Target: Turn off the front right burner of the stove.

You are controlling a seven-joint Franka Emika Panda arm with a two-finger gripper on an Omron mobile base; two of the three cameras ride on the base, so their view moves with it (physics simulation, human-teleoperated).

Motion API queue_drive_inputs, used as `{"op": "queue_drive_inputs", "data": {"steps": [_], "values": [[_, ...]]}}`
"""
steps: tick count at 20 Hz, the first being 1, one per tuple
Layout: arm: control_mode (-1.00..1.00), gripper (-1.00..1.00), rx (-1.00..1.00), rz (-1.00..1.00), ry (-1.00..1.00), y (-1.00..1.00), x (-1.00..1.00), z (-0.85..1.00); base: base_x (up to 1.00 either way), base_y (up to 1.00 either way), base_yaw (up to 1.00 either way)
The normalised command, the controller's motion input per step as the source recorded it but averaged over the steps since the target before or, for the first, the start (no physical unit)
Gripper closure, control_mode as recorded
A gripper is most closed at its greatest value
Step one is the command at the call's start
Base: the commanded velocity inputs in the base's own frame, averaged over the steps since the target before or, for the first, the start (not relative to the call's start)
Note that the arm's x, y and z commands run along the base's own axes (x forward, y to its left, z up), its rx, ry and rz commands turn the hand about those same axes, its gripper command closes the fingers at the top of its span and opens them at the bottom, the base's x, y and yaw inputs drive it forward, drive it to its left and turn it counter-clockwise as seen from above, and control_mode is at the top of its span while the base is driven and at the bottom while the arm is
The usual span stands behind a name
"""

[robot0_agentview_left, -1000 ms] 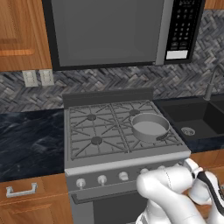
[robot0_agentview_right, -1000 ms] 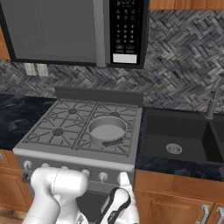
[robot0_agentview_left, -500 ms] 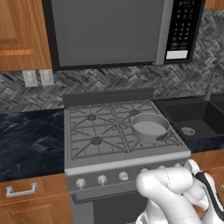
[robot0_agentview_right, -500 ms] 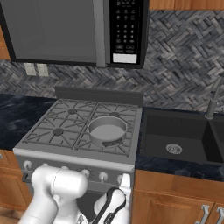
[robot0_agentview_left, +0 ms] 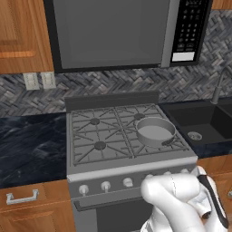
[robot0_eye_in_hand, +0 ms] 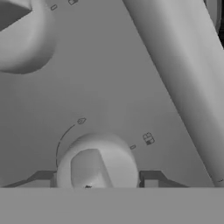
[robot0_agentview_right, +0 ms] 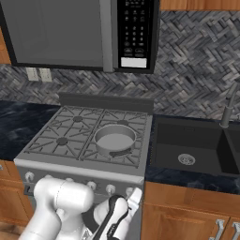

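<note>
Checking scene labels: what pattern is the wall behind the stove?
A grey herringbone tile backsplash, clearest in the right base view, above the stove.

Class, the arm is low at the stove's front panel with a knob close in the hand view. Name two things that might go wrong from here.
1. Wrong knob: the stove carries a row of look-alike knobs, and a second knob sits close to the knob between the finger tips, so a small drift might turn another burner.
2. Slipping grip: the fingers barely show beside that knob; a shallow hold may slide round it without turning it.
</note>
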Motion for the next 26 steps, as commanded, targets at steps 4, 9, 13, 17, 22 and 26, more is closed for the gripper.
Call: {"op": "queue_drive_inputs", "data": {"steps": [4, 9, 13, 17, 22, 26], "values": [[-1.0, 1.0, 0.35, -0.19, 0.09, 0.15, 0.0, 0.0, 0.0, 0.0, 0.0], [-1.0, 1.0, 0.38, -0.16, 0.06, 0.01, 0.0, 0.0, 0.0, 0.0, 0.0], [-1.0, 1.0, 0.39, -0.15, 0.02, 0.0, -0.05, 0.0, 0.0, 0.0, 0.0], [-1.0, 1.0, 0.4, -0.14, 0.0, 0.0, -0.14, 0.0, 0.0, 0.0, 0.0], [-1.0, 1.0, 0.39, -0.11, 0.0, 0.0, -0.07, 0.0, 0.0, 0.0, 0.0], [-1.0, 1.0, 0.36, -0.1, 0.0, 0.01, 0.0, 0.04, 0.0, 0.0, 0.0]]}}
